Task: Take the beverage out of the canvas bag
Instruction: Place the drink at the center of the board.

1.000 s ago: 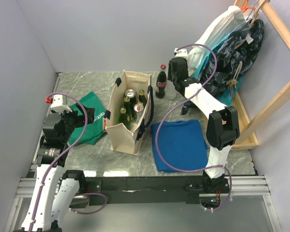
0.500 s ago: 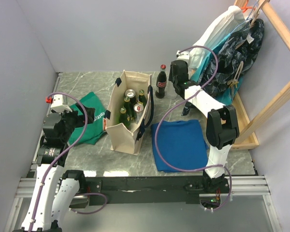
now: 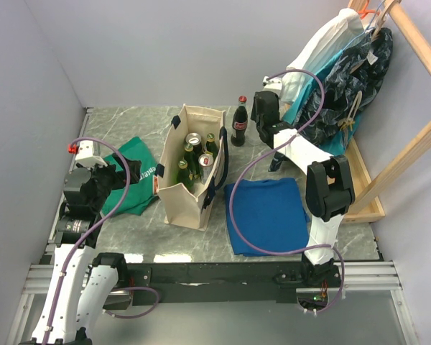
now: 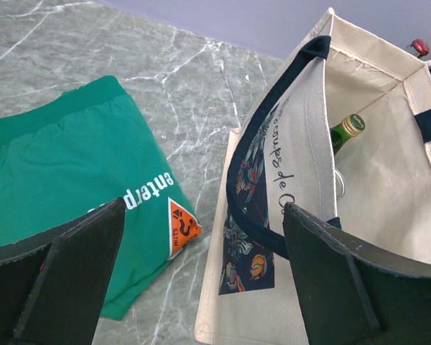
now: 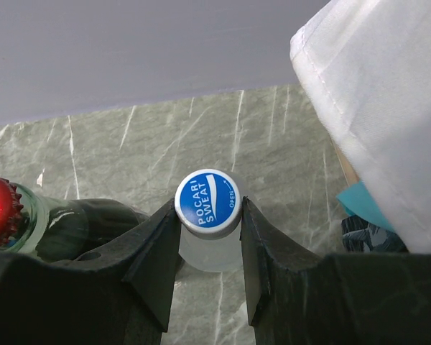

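— Stage of work?
— Set-down, likely: right tool (image 5: 209, 210) clamps the blue-capped clear plastic bottle (image 5: 207, 202) at the desk's (image 3: 129, 122) far edge, beside a glass cola bottle (image 3: 239, 122). Opening, then lifting straight, comes next.
— Left tool (image 4: 205, 208)?
— Wide open, empty, near the stiff canvas bag (image 3: 181, 201) mid-desk; green glass bottles (image 3: 185, 169), cans (image 3: 193, 139) inside.

Pale lavender walls (image 3: 165, 43), grey marbled tabletop (image 3: 122, 122), wooden rack (image 3: 409, 153) at right

The blue cap (image 5: 207, 202) of the bottle (image 5: 210, 253) reads "POCARI SWEAT" and "OPEN". The green cloth (image 4: 57, 165) shows white letters "enterp"; the print on its orange tag (image 4: 182, 226) is too small to read. Script on the bag (image 4: 305, 136) includes "de", the rest unclear.
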Controlling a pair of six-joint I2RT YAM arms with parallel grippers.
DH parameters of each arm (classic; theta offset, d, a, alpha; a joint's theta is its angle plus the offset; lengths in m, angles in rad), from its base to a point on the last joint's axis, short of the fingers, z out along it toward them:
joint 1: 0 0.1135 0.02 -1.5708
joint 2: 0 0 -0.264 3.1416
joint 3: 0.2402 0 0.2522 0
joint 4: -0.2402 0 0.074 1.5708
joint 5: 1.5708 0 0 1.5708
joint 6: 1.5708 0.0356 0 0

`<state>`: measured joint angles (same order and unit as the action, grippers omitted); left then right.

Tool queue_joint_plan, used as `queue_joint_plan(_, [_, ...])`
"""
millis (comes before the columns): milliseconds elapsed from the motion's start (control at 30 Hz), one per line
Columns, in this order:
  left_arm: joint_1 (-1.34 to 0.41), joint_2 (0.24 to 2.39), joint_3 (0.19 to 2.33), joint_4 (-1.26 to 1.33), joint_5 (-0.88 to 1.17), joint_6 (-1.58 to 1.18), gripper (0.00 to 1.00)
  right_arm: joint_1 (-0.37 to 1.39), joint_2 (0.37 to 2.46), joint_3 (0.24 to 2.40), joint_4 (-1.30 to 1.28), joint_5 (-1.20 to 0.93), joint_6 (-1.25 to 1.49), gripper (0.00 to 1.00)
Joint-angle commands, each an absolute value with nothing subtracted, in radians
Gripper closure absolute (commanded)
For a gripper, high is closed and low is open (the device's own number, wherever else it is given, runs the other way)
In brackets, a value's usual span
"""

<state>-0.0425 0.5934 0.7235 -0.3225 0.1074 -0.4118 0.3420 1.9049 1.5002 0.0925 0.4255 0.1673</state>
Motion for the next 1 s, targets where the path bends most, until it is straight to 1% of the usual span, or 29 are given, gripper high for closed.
queue_joint_plan(0, [-0.041,0.595,0.75,-0.31,0.103,-0.4,0.04,0.328,1.882,1.532,0.256,0.466,0.187,0.82])
queue_joint_plan(67, [-0.041,0.595,0.752,-0.311,0.106,-0.399,0.04,0.327,1.884,1.54,0.233,0.469,0.196,0.75])
queue_joint_plan(100, [-0.041,0.597,0.753,-0.31,0.106,-0.399,0.04,0.325,1.885,1.545,0.224,0.468,0.196,0.66])
queue_joint_plan(200, [-0.041,0.592,0.753,-0.31,0.106,-0.4,0.04,0.327,1.887,1.552,0.207,0.459,0.199,0.52])
queue_joint_plan(267, [-0.041,0.588,0.75,-0.308,0.106,-0.4,0.04,0.325,1.887,1.551,0.201,0.453,0.202,0.46])
queue_joint_plan(300, [-0.041,0.586,0.75,-0.308,0.104,-0.4,0.04,0.328,1.885,1.552,0.196,0.453,0.201,0.4])
queue_joint_plan(400, [-0.043,0.586,0.75,-0.308,0.107,-0.4,0.04,0.325,1.885,1.559,0.181,0.453,0.202,0.33])
queue_joint_plan(500, [-0.041,0.584,0.75,-0.308,0.11,-0.4,0.04,0.327,1.882,1.563,0.167,0.449,0.206,0.28])
queue_joint_plan(600, [-0.041,0.586,0.752,-0.307,0.114,-0.4,0.04,0.327,1.876,1.562,0.161,0.445,0.209,0.27])
queue_joint_plan(967, [-0.041,0.578,0.75,-0.308,0.118,-0.402,0.04,0.331,1.789,1.539,0.114,0.419,0.212,0.23])
